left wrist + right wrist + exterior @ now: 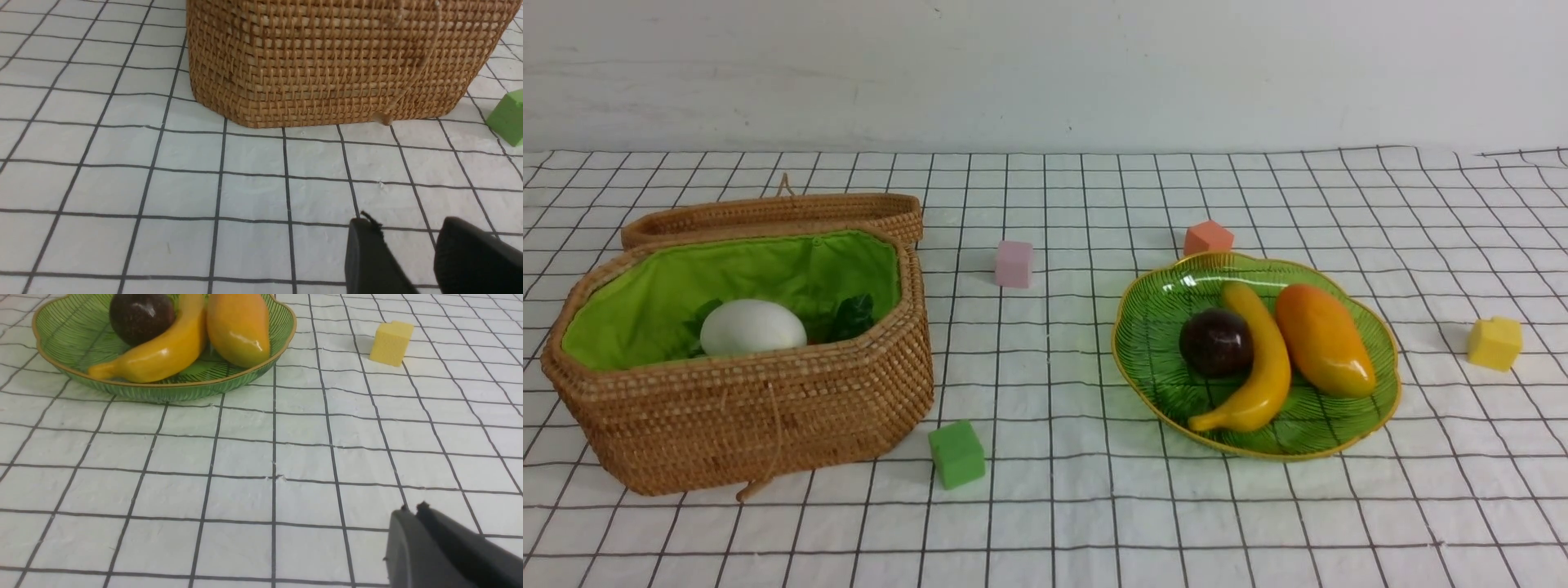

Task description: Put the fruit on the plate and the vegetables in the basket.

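Observation:
The green plate point(1372, 408) with its gold rim holds three fruit: a dark round fruit point(1215, 341), a yellow banana point(1258, 367) and an orange mango point(1323, 339). The wicker basket point(768, 416) stands at the left with its lid laid back. Inside it I see the white radish point(753, 327) and dark green leaves point(854, 317); other vegetables are hidden. Neither arm shows in the front view. My left gripper point(408, 228) is open over bare cloth, short of the basket's wall point(327, 61). My right gripper point(410, 508) is shut and empty, well short of the plate point(49, 322).
Small cubes lie on the checked cloth: green point(956, 454) by the basket's front corner, pink point(1014, 264) in the middle, orange point(1208, 238) behind the plate, yellow point(1494, 343) to its right. A white wall closes the far side.

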